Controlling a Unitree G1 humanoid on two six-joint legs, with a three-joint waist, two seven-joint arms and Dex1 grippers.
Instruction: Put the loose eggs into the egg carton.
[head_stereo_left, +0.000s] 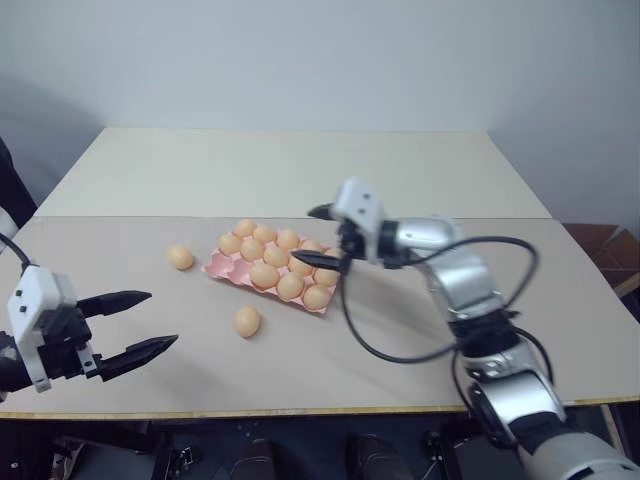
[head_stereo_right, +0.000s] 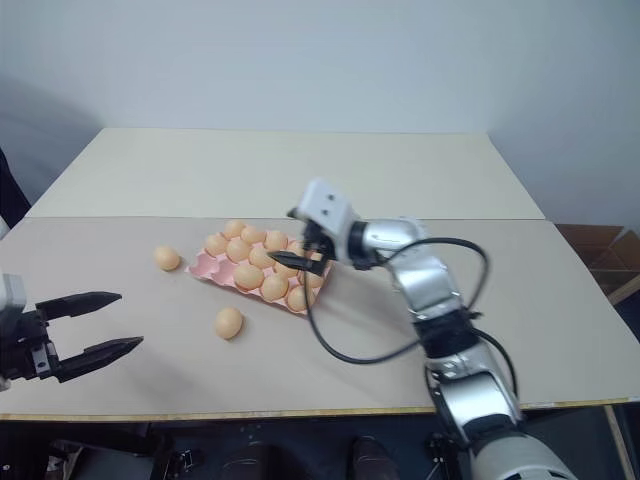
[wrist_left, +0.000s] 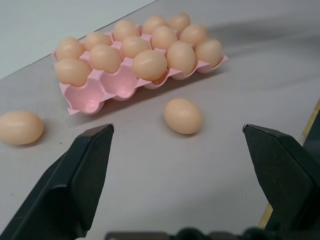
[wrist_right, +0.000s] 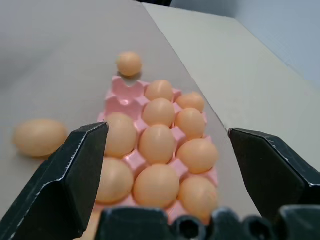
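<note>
On the table (head_stereo_left: 560, 300), two loose eggs left, carton nearly full.
Nearest egg (head_stereo_left: 247, 321) lies just ahead-right of left gripper (head_stereo_left: 138, 321), fingers apart, empty; other egg (head_stereo_left: 180, 257) beside egg carton (head_stereo_left: 222, 266). Right gripper (head_stereo_left: 325, 236) over carton, jaws wide.

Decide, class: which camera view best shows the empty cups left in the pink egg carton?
The left wrist view: the two empty cups sit at the egg carton corner, facing the camera. The right wrist view shows them farther off. In the eye views they are a small bare pink corner.
</note>
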